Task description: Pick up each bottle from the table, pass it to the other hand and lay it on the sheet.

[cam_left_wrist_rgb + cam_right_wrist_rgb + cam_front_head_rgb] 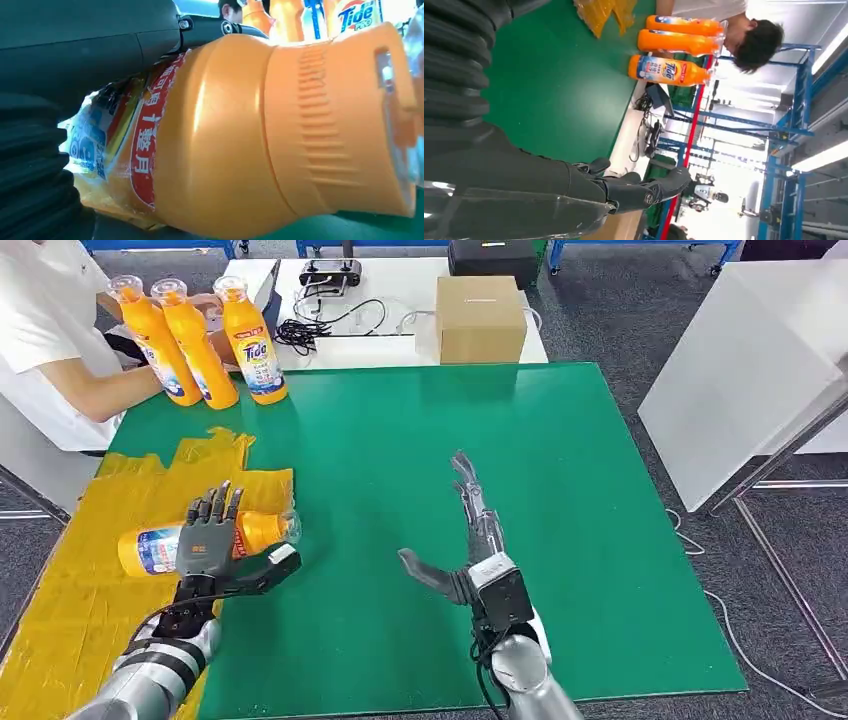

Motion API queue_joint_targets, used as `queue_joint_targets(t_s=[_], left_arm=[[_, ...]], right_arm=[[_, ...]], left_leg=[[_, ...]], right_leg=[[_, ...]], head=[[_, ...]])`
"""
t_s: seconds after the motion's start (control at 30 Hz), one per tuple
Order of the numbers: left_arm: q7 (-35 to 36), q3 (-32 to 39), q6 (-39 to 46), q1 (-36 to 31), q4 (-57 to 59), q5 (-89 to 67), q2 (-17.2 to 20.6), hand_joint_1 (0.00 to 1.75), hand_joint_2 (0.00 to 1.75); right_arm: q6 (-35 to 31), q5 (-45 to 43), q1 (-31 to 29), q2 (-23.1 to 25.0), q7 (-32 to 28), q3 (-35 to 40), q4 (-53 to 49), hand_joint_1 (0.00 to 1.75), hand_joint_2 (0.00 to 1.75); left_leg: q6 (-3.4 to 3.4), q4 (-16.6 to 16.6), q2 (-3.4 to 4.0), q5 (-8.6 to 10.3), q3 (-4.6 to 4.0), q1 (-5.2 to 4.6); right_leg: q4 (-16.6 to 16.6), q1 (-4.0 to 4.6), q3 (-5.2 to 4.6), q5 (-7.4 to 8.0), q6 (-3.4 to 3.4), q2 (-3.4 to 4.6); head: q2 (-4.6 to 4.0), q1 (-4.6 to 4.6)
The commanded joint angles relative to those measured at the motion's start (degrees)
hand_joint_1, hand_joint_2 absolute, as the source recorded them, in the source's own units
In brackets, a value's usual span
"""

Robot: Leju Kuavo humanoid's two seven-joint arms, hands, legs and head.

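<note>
My left hand (213,540) is over a bottle (258,531) that lies on its side at the edge of the yellow sheet (70,610), cap toward the green desk (560,490). My fingers are laid across its body and the thumb sticks out straight on the cap side, but I cannot tell how firmly I hold it, if at all. In the left wrist view the bottle is close to my palm. It lies flat because the task asks to lay it, not stand it. My right hand (470,540) is spread and empty above the desk, well apart from the bottle; I think its part of the pass is finished. Three bottles (200,340) stand upright at the far left corner, beside a person (50,350), waiting for their turn.
</note>
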Motion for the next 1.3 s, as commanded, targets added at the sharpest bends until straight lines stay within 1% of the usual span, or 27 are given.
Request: queue_joint_targets(t_s=[0.03,0.1,0.13,0.3,0.37,0.4,0.5,0.53,0.57,0.6,0.63,0.73,0.8,0.9,0.93,0.97,1.0,1.03,1.17,1.2,1.23,1.3], left_arm=[[0.0,1.6,-0.6,0.7,1.2,-0.2,-0.6,0.00,1.75],[0.0,1.6,-0.6,0.7,1.2,-0.2,-0.6,0.00,1.75],[-1.0,3.3,-0.6,1.5,-0.3,0.1,-1.0,0.00,1.75],[-3.5,7.2,-0.6,3.8,-4.4,-0.7,-2.5,0.00,1.75],[-4.3,8.1,-0.6,5.5,-8.1,-1.7,-3.4,0.00,1.75],[-4.9,8.5,-0.6,6.6,-10.7,-1.9,-3.9,0.00,0.00],[-6.1,9.2,-0.6,10.1,-19.4,-3.0,-5.9,0.00,0.00],[-5.6,8.4,-0.6,11.7,-24.3,-4.0,-6.3,0.00,0.00],[-15.1,12.4,-0.6,15.7,-38.0,0.3,-10.3,0.00,0.00],[-18.0,13.5,-0.6,16.7,-40.9,1.9,-12.7,0.00,0.00],[-20.2,14.3,-0.6,17.4,-43.0,2.4,-14.3,0.00,0.00],[-24.2,15.8,-0.6,18.1,-45.7,4.7,-16.6,0.00,0.00],[-28.2,18.0,-0.6,17.6,-45.1,7.2,-17.8,0.00,0.00],[-33.8,20.8,-0.6,16.5,-42.2,10.5,-19.2,0.00,0.00],[-34.8,21.0,-0.6,16.2,-40.5,11.3,-19.2,0.00,0.00],[-33.5,19.1,-0.6,16.0,-39.2,12.1,-18.1,0.00,0.00],[-30.2,16.1,-0.6,15.9,-39.1,11.9,-17.0,0.00,0.00],[-31.5,15.6,-0.6,15.9,-37.6,14.6,-16.1,0.00,0.00],[-33.0,15.1,-0.6,16.2,-38.7,17.5,-16.3,0.00,0.00],[-33.6,13.8,-0.6,16.2,-37.7,21.6,-16.0,0.00,0.00],[-33.5,10.8,-0.6,16.2,-36.9,26.8,-14.7,0.00,0.00],[-33.2,10.4,-0.6,16.4,-37.3,26.8,-14.6,0.00,0.00]], right_arm=[[0.1,0.0,-2.3,-1.5,0.1,0.9,3.4,0.00,1.75],[0.1,0.0,-2.3,-1.5,0.1,0.9,3.4,0.00,1.75],[0.0,0.2,-2.5,-1.6,0.3,1.1,3.8,0.00,1.75],[-0.1,0.4,-2.3,-1.6,0.5,0.9,4.6,0.00,1.75],[-0.3,0.6,-1.8,-1.7,0.7,0.6,4.6,0.00,1.75],[-0.5,0.8,-1.4,-1.6,0.8,0.4,4.5,0.00,1.75],[-1.0,1.4,-0.3,-1.5,0.7,-0.2,4.2,0.00,1.75],[-1.1,1.6,0.1,-1.5,0.7,-0.4,4.1,0.00,1.75],[-2.5,2.2,1.3,-1.2,1.0,-1.5,3.5,0.00,1.75],[-2.8,2.4,2.1,-1.2,0.9,-2.0,3.2,0.00,1.75],[-3.0,2.6,2.5,-1.1,0.9,-2.4,2.9,0.00,1.75],[-3.2,2.8,3.0,-0.7,0.8,-2.8,2.5,0.00,1.75],[-3.2,2.9,3.0,-0.5,0.9,-3.1,2.6,0.00,1.75],[-3.1,3.2,3.0,-0.4,0.9,-3.3,2.5,0.00,1.75],[-3.0,3.4,3.1,-0.3,1.0,-3.4,2.4,0.00,1.75],[-3.1,3.4,3.2,-0.6,1.0,-3.2,2.2,0.00,1.75],[-3.1,3.4,3.7,-0.9,1.1,-2.9,1.3,0.00,1.75],[-3.1,3.6,3.3,-0.7,1.2,-3.3,1.9,0.00,1.75],[-2.9,3.9,3.5,-0.4,1.2,-3.9,1.7,0.00,1.75],[-2.8,4.0,3.6,-0.3,1.2,-4.2,1.6,0.00,1.75],[-2.7,4.2,3.9,-0.2,1.1,-4.4,1.3,0.00,1.75],[-2.7,4.2,3.9,-0.2,1.1,-4.4,1.2,0.00,1.75]], left_leg=[[-0.03,-0.1,0.13,-0.01,0.09,0.02],[-0.03,-0.1,0.14,-0.01,0.11,0.03],[-0.03,-0.1,0.13,-0.01,0.10,0.01],[-0.03,-0.1,0.16,-0.02,0.12,0.01],[-0.03,-0.1,0.17,-0.02,0.12,0.03],[-0.02,-0.1,0.11,-0.02,0.09,0.01],[-0.01,-0.1,0.05,-0.01,0.03,-0.01],[-0.02,-0.1,0.07,-0.04,0.07,0.01],[0.00,0.0,0.01,-0.02,-0.03,0.01],[0.00,0.0,-0.03,-0.08,-0.04,0.05],[0.02,0.1,-0.15,-0.04,-0.26,0.04],[0.02,0.1,-0.12,-0.04,-0.39,0.01],[0.00,0.1,-0.03,-0.15,-0.27,0.01],[-0.02,0.0,0.07,-0.07,-0.33,-0.04],[-0.04,0.0,0.01,-0.07,-0.26,-0.05],[-0.03,0.0,-0.02,-0.03,-0.32,-0.07],[-0.04,0.0,-0.03,-0.04,-0.26,-0.04],[-0.02,0.0,-0.06,-0.02,-0.32,-0.05],[-0.02,0.0,0.04,-0.04,-0.30,-0.01],[-0.03,0.0,0.06,-0.08,-0.22,0.03],[-0.01,0.0,-0.01,-0.04,-0.27,0.01],[-0.01,0.0,-0.14,-0.03,-0.26,0.01]], right_leg=[[-0.1,0.02,0.07,0.03,0.01,0.10],[-0.1,0.02,0.09,0.03,0.00,0.10],[-0.1,0.01,0.08,0.03,0.01,0.10],[-0.1,0.01,0.10,0.03,0.02,0.12],[-0.1,0.02,0.10,0.04,0.02,0.11],[-0.1,0.01,0.08,0.02,0.02,0.07],[-0.1,-0.01,0.03,0.01,0.02,0.02],[-0.1,0.02,0.07,0.00,0.03,0.04],[-0.1,0.01,-0.03,0.00,0.02,-0.02],[-0.1,0.05,0.02,-0.05,0.04,-0.08],[-0.1,0.04,-0.17,-0.04,0.05,-0.18],[0.0,0.00,-0.35,-0.05,0.04,-0.14],[-0.1,0.02,-0.18,-0.10,0.05,-0.06],[-0.1,-0.01,-0.33,-0.01,-0.01,0.05],[-0.1,-0.01,-0.25,-0.04,-0.02,-0.02],[-0.1,-0.03,-0.31,-0.01,-0.02,-0.05],[-0.1,0.00,-0.24,-0.02,-0.03,-0.07],[-0.1,-0.02,-0.31,0.00,-0.02,-0.08],[-0.1,0.01,-0.30,-0.01,0.01,-0.01],[-0.1,0.04,-0.22,-0.03,0.01,0.00],[-0.1,0.00,-0.27,-0.03,0.01,-0.06],[-0.1,-0.01,-0.21,-0.06,0.02,-0.19]], head=[[0.00,-0.02],[0.00,0.00],[0.00,-0.02],[0.00,-0.02],[0.00,-0.02],[0.00,0.00],[0.00,0.00],[0.00,-0.02],[0.00,-0.02],[0.00,0.00],[0.00,0.00],[0.00,0.00],[0.00,0.00],[0.00,0.00],[0.00,0.00],[0.00,-0.02],[0.00,-0.02],[0.00,-0.02],[0.00,-0.02],[0.00,-0.02],[0.00,-0.04],[0.00,-0.02]])
